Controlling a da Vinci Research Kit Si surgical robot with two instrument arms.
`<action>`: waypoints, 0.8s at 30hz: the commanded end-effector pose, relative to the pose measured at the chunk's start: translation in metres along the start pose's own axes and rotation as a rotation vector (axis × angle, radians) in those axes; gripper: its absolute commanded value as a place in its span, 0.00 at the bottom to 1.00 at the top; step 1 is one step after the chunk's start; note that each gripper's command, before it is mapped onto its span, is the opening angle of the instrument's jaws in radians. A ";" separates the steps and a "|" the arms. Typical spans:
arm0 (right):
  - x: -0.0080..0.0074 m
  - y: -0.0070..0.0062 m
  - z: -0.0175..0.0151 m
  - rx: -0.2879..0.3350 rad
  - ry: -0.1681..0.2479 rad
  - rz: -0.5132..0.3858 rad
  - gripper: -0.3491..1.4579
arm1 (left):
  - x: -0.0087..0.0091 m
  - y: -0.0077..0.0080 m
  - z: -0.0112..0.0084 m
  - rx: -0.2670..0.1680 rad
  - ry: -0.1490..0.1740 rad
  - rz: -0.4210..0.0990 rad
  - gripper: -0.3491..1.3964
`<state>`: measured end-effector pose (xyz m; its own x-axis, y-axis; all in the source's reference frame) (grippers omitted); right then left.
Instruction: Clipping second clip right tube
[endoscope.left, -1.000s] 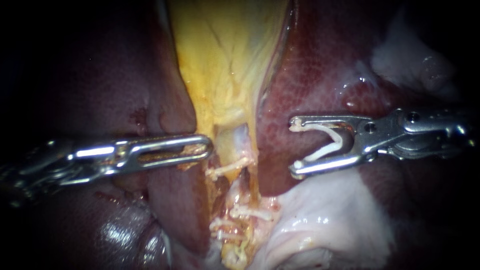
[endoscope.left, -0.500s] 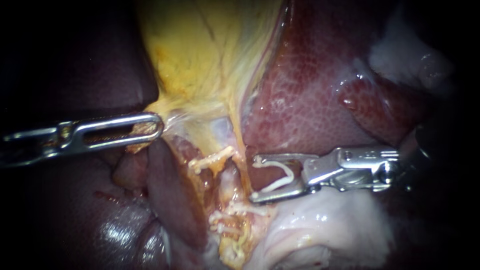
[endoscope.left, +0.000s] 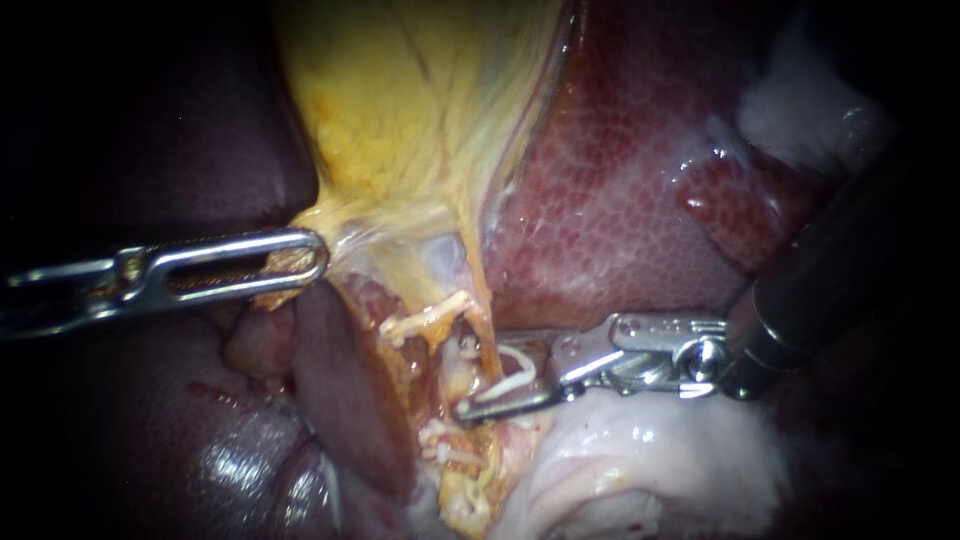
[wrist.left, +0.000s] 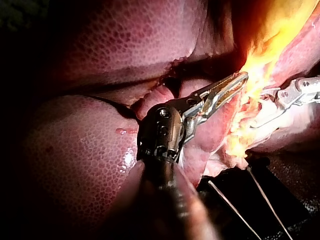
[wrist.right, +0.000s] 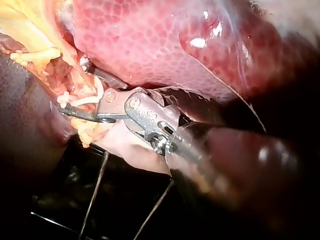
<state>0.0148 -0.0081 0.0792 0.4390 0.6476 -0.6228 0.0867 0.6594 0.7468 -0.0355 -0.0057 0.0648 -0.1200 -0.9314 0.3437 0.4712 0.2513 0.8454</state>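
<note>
My left instrument (endoscope.left: 300, 258) comes in from the left, jaws shut on the yellow gallbladder's (endoscope.left: 400, 120) lower edge, holding it stretched leftward; the left wrist view shows the same grip (wrist.left: 234, 86). My right instrument (endoscope.left: 465, 378) comes in from the right, its two jaws holding a white V-shaped clip (endoscope.left: 515, 370) between them. The jaws and the clip straddle the pale tube (endoscope.left: 455, 362). A white clip (endoscope.left: 425, 322) sits just above on the neighbouring left tube. The right wrist view shows the jaws (wrist.right: 75, 86) and the clip (wrist.right: 93, 99) at the tube.
Red mottled liver (endoscope.left: 620, 200) lies behind and right of the tube. Dark liver lobes (endoscope.left: 340, 400) lie under my left instrument. Several white clips (endoscope.left: 450, 445) cluster lower on the stalk. Pale white tissue (endoscope.left: 640, 460) bulges under my right instrument.
My right instrument has moved left and down until its clip straddles the tube. One second ago my left instrument pulled the gallbladder up and left; since then it has held still.
</note>
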 end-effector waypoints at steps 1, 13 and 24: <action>-0.0002 -0.0001 0.0002 0.016 -0.005 0.001 0.47 | 0.0000 0.0000 0.0001 -0.001 0.000 0.000 0.00; 0.0001 0.0008 -0.0008 0.000 -0.024 0.072 0.00 | 0.0001 -0.0001 0.0000 -0.002 -0.001 0.000 0.00; -0.0005 0.0005 -0.0005 -0.024 -0.035 0.072 0.19 | 0.0001 -0.0001 0.0000 -0.002 -0.001 0.000 0.00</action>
<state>0.0142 -0.0079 0.0797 0.4708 0.6831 -0.5584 0.0205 0.6243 0.7809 -0.0356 -0.0059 0.0647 -0.1208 -0.9311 0.3443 0.4726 0.2511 0.8448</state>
